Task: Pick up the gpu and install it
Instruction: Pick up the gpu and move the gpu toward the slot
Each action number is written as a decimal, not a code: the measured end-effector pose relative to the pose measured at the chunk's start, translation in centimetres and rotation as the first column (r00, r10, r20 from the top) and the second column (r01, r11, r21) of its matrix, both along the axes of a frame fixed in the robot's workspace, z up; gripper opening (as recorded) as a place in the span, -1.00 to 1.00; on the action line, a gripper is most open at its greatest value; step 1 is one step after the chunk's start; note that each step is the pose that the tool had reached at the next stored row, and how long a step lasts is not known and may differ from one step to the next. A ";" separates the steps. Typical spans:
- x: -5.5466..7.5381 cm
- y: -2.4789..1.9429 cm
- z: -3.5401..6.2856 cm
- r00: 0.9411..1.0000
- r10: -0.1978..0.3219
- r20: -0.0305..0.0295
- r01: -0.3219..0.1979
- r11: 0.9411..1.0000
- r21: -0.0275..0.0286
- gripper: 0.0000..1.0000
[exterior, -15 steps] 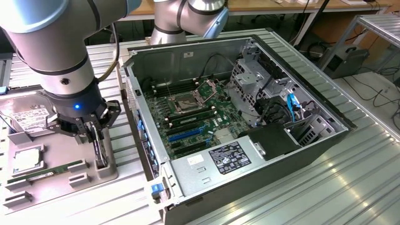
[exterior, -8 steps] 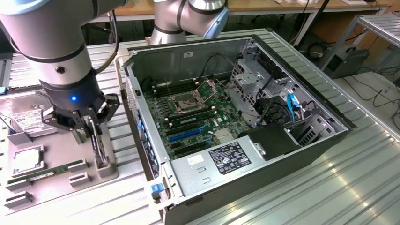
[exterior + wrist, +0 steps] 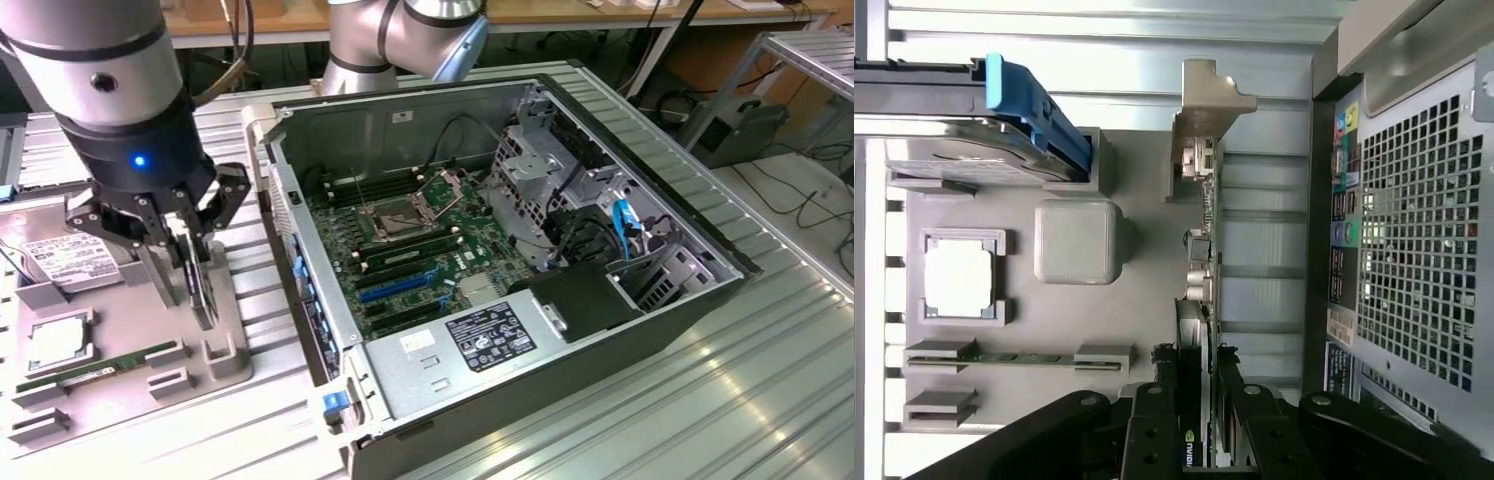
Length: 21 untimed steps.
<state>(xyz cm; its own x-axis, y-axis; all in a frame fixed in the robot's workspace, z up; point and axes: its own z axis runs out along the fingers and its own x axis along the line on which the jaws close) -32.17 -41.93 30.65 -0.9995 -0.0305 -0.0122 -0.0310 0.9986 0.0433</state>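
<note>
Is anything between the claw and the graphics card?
Nothing visible does. The gripper is closed around the gpu, which hangs on edge above the grey tray.

Above the open computer case (image 3: pixel 287 250) the way down was clear. Inside, the slots (image 3: pixel 394 288) lay free, hemmed by the power supply (image 3: pixel 483 335) on one side and the drive cage (image 3: pixel 534 165) with its cables (image 3: pixel 621 225) beyond. Its wall stood just beside the tray (image 3: pixel 127 315), close to the pincer (image 3: pixel 187 285) gripping the gpu (image 3: pixel 203 295).
</note>
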 end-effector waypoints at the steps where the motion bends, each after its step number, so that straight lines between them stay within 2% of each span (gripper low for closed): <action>1: 0.0 0.00 0.45 1.000 0.000 -0.001 0.000 1.000 0.000 -0.48; 9: 1.3 -0.19 4.39 1.000 0.004 -0.008 -0.004 1.000 0.000 -0.48; 17: 3.5 -0.86 8.24 1.000 0.010 -0.019 -0.010 1.000 0.000 -0.48; 21: 5.0 -1.27 10.67 1.000 0.012 -0.028 -0.012 1.000 0.001 -0.48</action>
<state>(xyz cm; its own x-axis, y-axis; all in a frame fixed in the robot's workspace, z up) -27.20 -43.20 41.33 -0.9990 -0.0428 0.0161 -0.0421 0.9981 0.0448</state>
